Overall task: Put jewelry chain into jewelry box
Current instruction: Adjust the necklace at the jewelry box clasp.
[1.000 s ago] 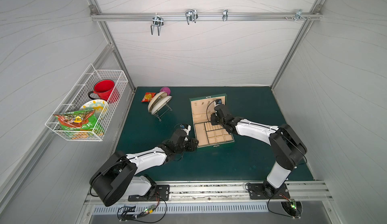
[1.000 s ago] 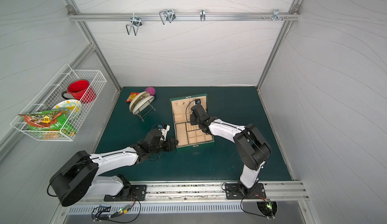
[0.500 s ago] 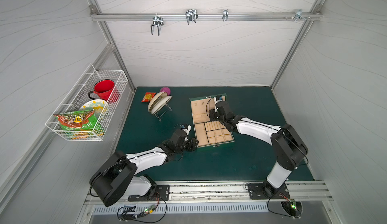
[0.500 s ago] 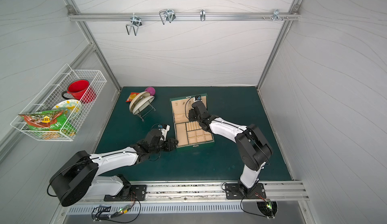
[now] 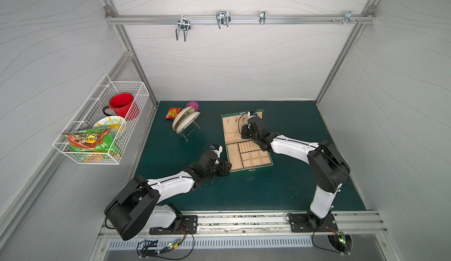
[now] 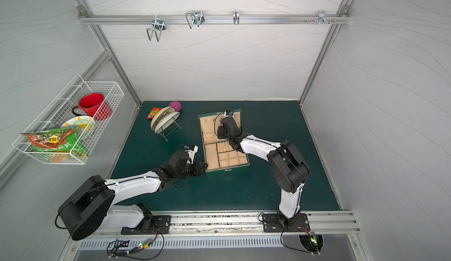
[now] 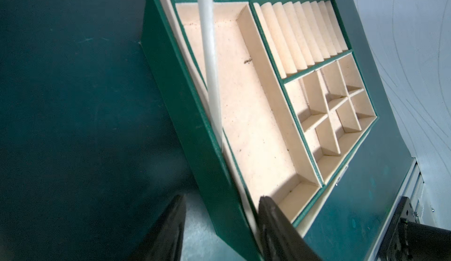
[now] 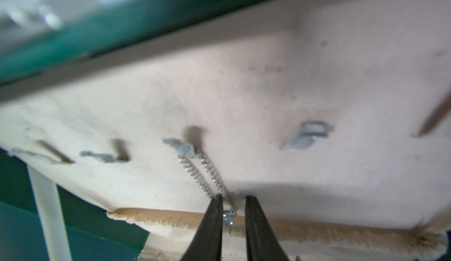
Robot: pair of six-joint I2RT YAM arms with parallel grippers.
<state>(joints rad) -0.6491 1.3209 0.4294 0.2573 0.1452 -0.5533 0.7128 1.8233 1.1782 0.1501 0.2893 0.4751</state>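
Note:
The jewelry box [image 5: 233, 154] [image 6: 211, 154] lies open on the green mat, its beige lid [image 5: 231, 125] standing up and leaning back. The thin silver jewelry chain [image 8: 207, 174] hangs in two strands from a small hook [image 8: 180, 147] on the lid lining. My right gripper [image 8: 233, 198] [image 5: 244, 131] [image 6: 220, 131] is over the lid. Its jaws stand a narrow gap apart, with the chain's clasp end [image 8: 229, 217] in that gap against one finger. My left gripper [image 7: 220, 198] [image 5: 228, 168] [image 6: 205, 168] straddles the box's near left wall [image 7: 195, 149], one finger inside the long compartment, the other outside with mat showing beside it.
A wire rack of plates [image 5: 185, 123], a snack packet [image 5: 172, 112] and a pink ball [image 5: 192, 105] sit at the back left. A wire basket [image 5: 102, 125] with a red mug hangs on the left wall. A white lid strap [image 7: 210, 52] crosses the box.
My right gripper has moved from over the box's hinge line further onto the lid and its jaws have narrowed. The left arm has stayed at the box's corner.

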